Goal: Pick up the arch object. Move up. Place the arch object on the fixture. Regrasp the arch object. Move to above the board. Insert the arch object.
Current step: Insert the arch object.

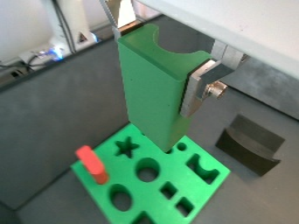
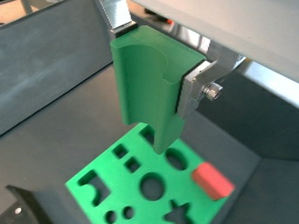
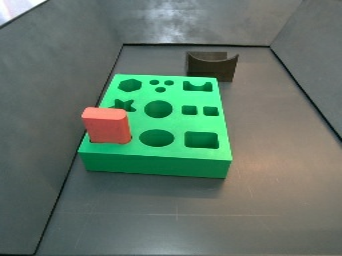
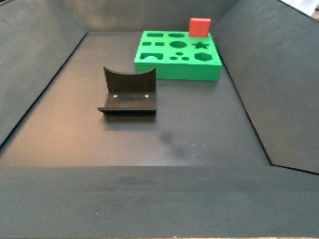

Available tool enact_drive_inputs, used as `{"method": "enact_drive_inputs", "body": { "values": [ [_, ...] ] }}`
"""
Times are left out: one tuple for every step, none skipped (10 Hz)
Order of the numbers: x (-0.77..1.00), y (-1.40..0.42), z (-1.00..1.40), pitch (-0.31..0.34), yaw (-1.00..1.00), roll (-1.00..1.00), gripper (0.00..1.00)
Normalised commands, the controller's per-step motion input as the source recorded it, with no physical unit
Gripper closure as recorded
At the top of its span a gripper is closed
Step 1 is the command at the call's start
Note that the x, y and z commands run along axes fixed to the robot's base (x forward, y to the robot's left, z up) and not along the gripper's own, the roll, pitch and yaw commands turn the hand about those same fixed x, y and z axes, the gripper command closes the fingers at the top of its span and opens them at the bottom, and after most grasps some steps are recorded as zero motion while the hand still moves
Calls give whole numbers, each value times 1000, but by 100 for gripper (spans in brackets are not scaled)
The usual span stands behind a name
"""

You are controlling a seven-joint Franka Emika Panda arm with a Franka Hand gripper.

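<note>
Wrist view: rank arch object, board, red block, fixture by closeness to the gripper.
1. Arch object: clamped in the gripper.
2. Board: directly beneath the piece.
3. Red block at a board corner, and fixture on the floor beside the board: the block is closer.

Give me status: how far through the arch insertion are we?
Looks done: the fixture is empty, and the gripper is shut on the arch object, so pickup and regrasp seem finished. In hand: both wrist views show the arch object hanging above the board. Left: insertion; the board's arch hole is open. The gripper is outside both side views.
</note>
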Motion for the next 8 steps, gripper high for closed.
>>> {"method": "enact_drive_inputs", "body": {
  "values": [
    [420, 1000, -820, 0, 0, 0, 100],
    [437, 1000, -914, 0, 0, 0, 100],
    [434, 900, -1000, 0, 0, 11, 100],
    [389, 817, -1000, 0, 0, 24, 100],
    [363, 511, -1000, -23, -57, 6, 100],
    [366, 431, -991, -50, -49, 0, 100],
    [346, 297, -957, -74, -83, 0, 100],
    [226, 60, -931, -116, -103, 0, 100]
  ]
}}
